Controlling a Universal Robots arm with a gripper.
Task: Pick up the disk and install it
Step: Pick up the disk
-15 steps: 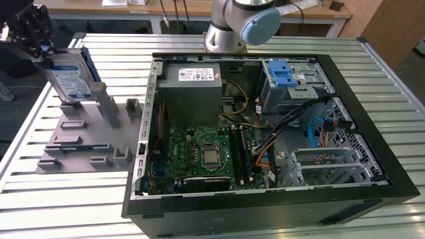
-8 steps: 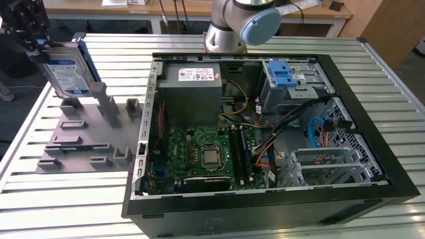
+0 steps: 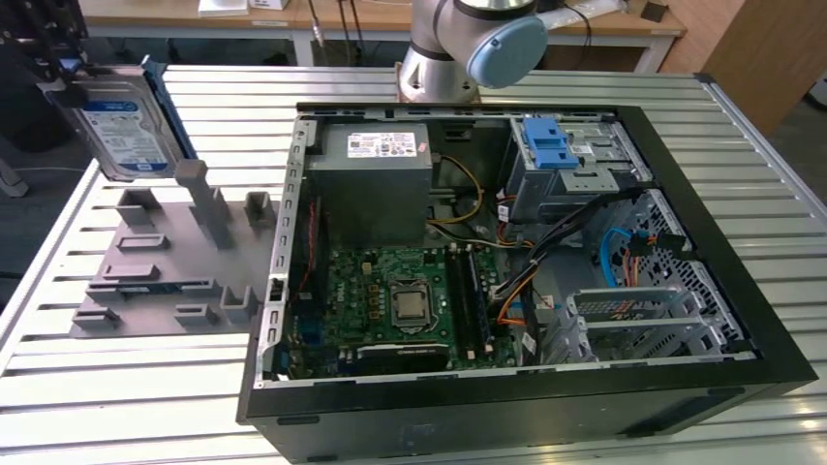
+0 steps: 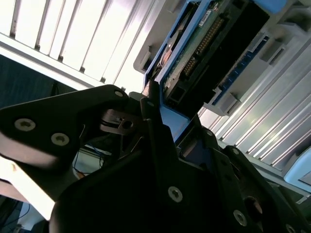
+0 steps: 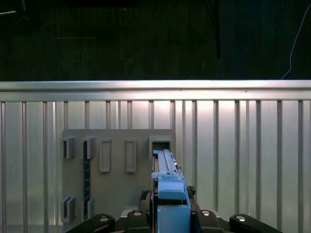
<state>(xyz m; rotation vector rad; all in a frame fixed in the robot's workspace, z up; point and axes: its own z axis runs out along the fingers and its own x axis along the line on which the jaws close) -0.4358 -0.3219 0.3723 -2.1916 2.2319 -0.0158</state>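
exterior view: the disk (image 3: pixel 123 121) is standing upright above the grey slotted holder (image 3: pixel 142 281), off the exterior view's left of the open computer case (image 3: pixel 517 397) | second wrist view: the gripper (image 4: pixel 175 121) is clamping the disk's blue bracket (image 4: pixel 172 119) — jaws closed on it | first wrist view: the disk is showing edge-on over the holder.

The exterior view looked down across the case (image 3: pixel 517 412) and table (image 3: pixel 130 387). The first wrist view faced straight down on the rack (image 5: pixel 116 194), which the exterior view shared. The second wrist view sat close against the disk (image 4: pixel 204 53), seemingly angled toward the table.
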